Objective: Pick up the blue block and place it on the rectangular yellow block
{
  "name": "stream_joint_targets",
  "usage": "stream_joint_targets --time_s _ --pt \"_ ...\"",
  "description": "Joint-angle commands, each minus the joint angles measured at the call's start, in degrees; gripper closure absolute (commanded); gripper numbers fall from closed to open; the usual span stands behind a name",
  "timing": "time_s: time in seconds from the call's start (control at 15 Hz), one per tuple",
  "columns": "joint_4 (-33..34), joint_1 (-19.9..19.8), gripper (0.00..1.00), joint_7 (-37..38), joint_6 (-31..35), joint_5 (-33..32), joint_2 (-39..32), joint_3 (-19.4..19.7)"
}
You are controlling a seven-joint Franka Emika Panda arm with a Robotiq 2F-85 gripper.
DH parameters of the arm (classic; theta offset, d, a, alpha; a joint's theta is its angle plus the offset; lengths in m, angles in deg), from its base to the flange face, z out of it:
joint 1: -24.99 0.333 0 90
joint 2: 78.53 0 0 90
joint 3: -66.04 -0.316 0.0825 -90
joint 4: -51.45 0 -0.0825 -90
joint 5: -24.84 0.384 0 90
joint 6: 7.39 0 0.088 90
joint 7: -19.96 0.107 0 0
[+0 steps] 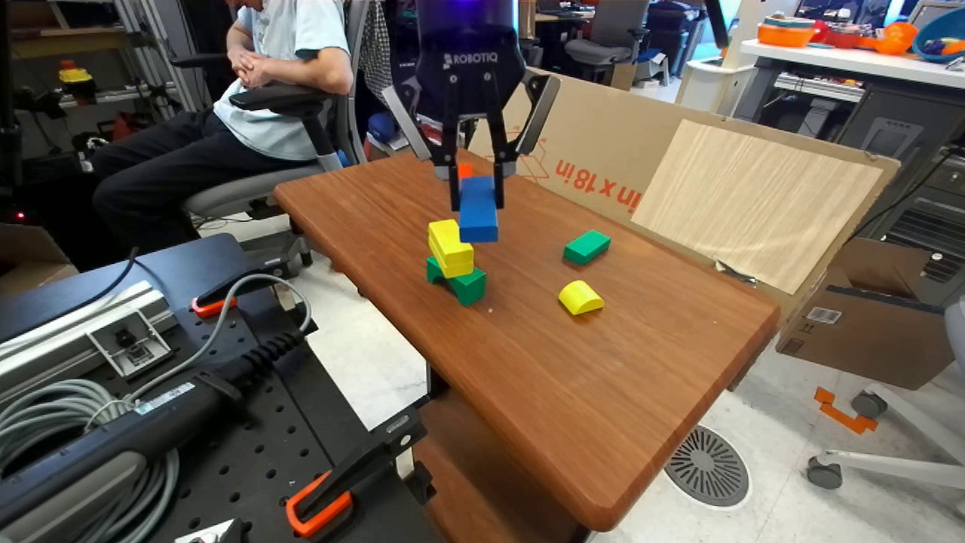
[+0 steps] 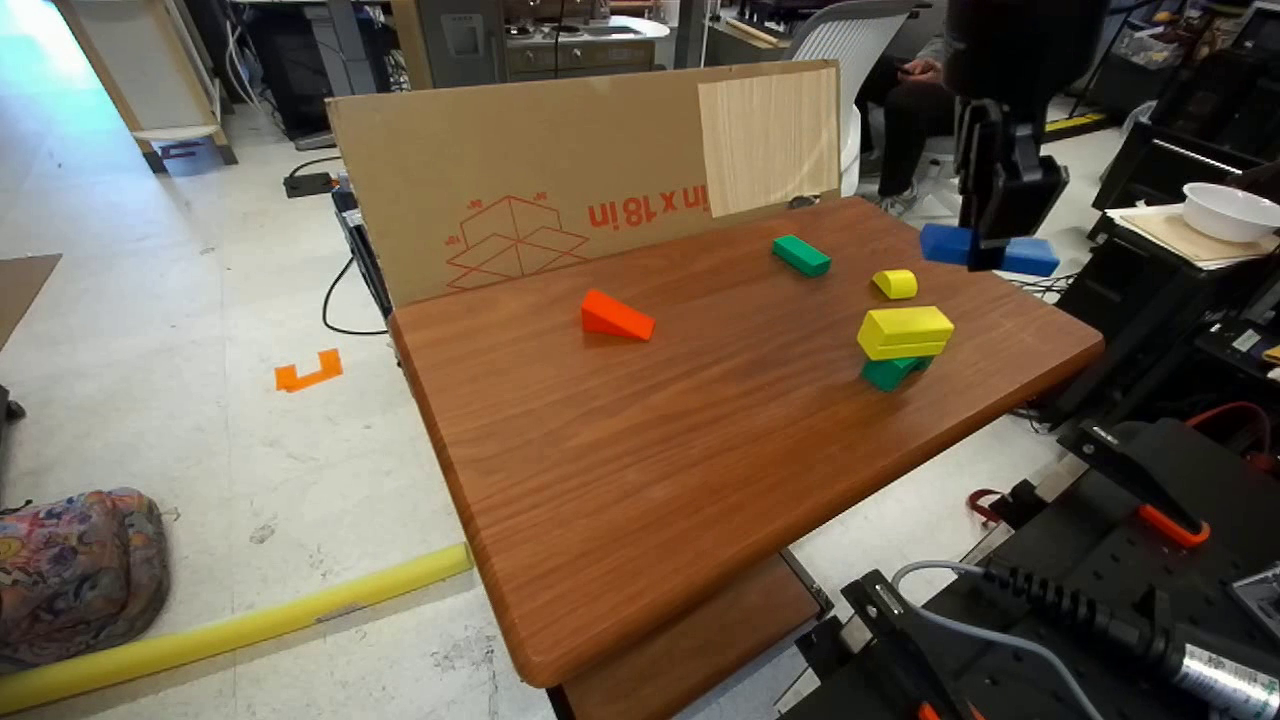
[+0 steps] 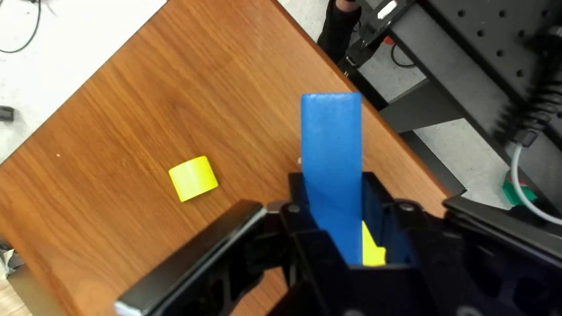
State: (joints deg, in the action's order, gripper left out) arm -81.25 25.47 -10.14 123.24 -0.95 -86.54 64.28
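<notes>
Smooth, oblong blue block [image 3: 332, 171] clamped in the pincer [image 1: 477, 207]; rectangular yellow block [image 2: 905, 326] lower than it; wood-grained worktop [image 2: 620, 470].

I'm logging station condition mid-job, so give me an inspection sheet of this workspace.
Surface: brown wooden table, with a small pale speck.
Job's things: flat elongated blue block, held off the table; rectangular bright-yellow block, stacked over a green arched block.
Clutter: rectangular green block, half-round yellow block, orange wedge block, all on the table.
Gripper: black two-finger gripper, closed on the blue block's sides.
Cables: grey cable, coiled on the black perforated bench.
Surroundings: brown cardboard sheet along a table edge; seated person nearby.
</notes>
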Motion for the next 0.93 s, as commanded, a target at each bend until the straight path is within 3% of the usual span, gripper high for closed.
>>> stream_joint_targets --time_s 0.0,0.47,0.87 --pt "-6.68 0.18 0.91 -0.2 5.26 -3.09 4.61 -0.07" --pt "-9.65 0.93 0.91 -0.13 17.14 -9.59 2.99 -0.42" --pt "-9.77 1.05 0.91 -2.21 20.18 -12.18 1.13 -0.86"
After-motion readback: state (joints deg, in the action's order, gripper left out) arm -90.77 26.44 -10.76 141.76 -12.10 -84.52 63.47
